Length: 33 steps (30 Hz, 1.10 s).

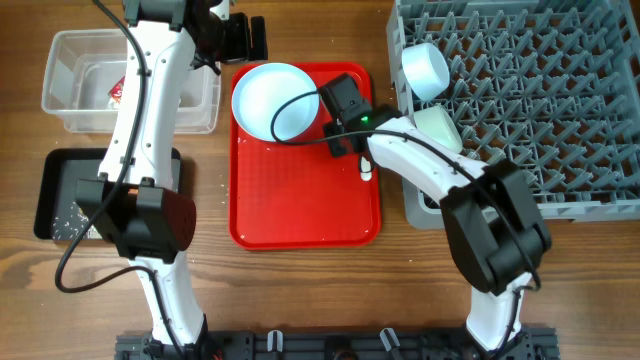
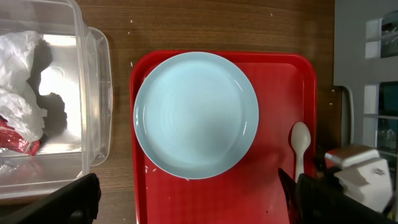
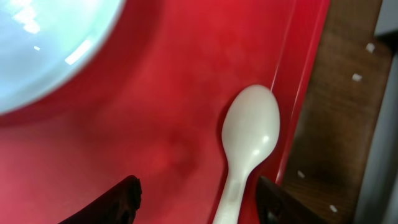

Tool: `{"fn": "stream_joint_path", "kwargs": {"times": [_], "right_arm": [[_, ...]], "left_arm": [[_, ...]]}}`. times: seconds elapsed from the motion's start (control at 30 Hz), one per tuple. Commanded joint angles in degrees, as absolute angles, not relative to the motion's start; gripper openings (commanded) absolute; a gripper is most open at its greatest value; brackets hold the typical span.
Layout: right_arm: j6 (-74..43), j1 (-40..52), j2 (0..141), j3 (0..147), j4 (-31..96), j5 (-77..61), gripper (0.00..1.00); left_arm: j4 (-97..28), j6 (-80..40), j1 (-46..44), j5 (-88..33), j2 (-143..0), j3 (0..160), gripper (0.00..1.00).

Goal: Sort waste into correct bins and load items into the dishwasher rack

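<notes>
Waste: the crumpled wrapper [image 2: 15,140] and tissue [image 2: 18,50] lie in the clear tub [image 1: 60,110], and grains of rice [image 1: 70,225] lie in the black tray [image 1: 50,170]. Some white crumbs are visible on the table.

Rack [image 1: 560,120]: the blue bowl [image 1: 425,68] and green bowl [image 1: 440,125] sit among the pegs near its left edge. I cannot find the cup.

Outstanding: the plate [image 2: 196,115] and the spoon [image 3: 252,130], both on the red tray [image 2: 273,74]. The spoon lies along the tray's right rim.

The right gripper [image 3: 198,196] is low over the tray, its fingers part-spread either side of the spoon's handle, with a gap showing and nothing gripped. The left gripper [image 1: 238,38] hangs above the tray's far edge, spread wide and empty.
</notes>
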<state>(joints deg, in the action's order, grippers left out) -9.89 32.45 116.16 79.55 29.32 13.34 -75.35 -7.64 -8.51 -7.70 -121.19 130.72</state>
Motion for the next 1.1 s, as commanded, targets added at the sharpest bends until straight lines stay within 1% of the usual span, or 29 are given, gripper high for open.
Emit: {"fn": "stream_joint_path", "kwargs": {"times": [0.0, 0.07, 0.27, 0.43, 0.53, 0.63, 0.7, 0.77, 0.8, 0.9, 0.93, 1.0, 1.03, 1.07], "right_arm": [[-12.3, 32.4, 117.6, 80.1, 29.6, 15.6, 0.60], [-13.7, 32.1, 117.6, 80.1, 29.9, 15.6, 0.58], [-18.2, 31.1, 119.4, 80.1, 32.1, 15.4, 0.44], [-19.5, 30.5, 121.4, 80.1, 32.5, 15.4, 0.43], [-19.2, 30.5, 123.2, 80.1, 32.3, 13.0, 0.41], [-15.4, 30.5, 124.1, 80.1, 33.0, 8.8, 0.36], [-15.0, 30.5, 124.2, 80.1, 34.6, 7.3, 0.24], [-15.0, 30.5, 124.2, 80.1, 37.0, 6.4, 0.15], [-15.0, 30.5, 124.2, 80.1, 38.2, 6.3, 0.13], [-14.9, 30.5, 124.2, 80.1, 40.2, 6.3, 0.13], [-14.6, 30.5, 124.2, 80.1, 40.2, 6.3, 0.11], [-13.5, 30.5, 124.2, 80.1, 40.1, 6.3, 0.09], [-13.5, 30.5, 124.2, 80.1, 40.0, 6.3, 0.04], [-13.4, 30.5, 124.2, 80.1, 40.1, 6.3, 0.04]], "left_arm": [[-75.2, -8.0, -8.5, -7.4, -121.9, 130.4, 1.00], [-75.2, -8.0, -8.5, -7.4, -121.9, 130.4, 1.00], [-75.2, -8.0, -8.5, -7.4, -121.9, 130.4, 1.00], [-75.2, -8.0, -8.5, -7.4, -121.9, 130.4, 1.00], [-75.2, -8.0, -8.5, -7.4, -121.9, 130.4, 1.00], [-75.2, -8.0, -8.5, -7.4, -121.9, 130.4, 1.00], [-75.2, -8.0, -8.5, -7.4, -121.9, 130.4, 1.00], [-75.2, -8.0, -8.5, -7.4, -121.9, 130.4, 1.00], [-75.2, -8.0, -8.5, -7.4, -121.9, 130.4, 1.00], [-75.2, -8.0, -8.5, -7.4, -121.9, 130.4, 1.00], [-75.2, -8.0, -8.5, -7.4, -121.9, 130.4, 1.00], [-75.2, -8.0, -8.5, -7.4, -121.9, 130.4, 1.00], [-75.2, -8.0, -8.5, -7.4, -121.9, 130.4, 1.00], [-75.2, -8.0, -8.5, -7.4, -121.9, 130.4, 1.00]]}}
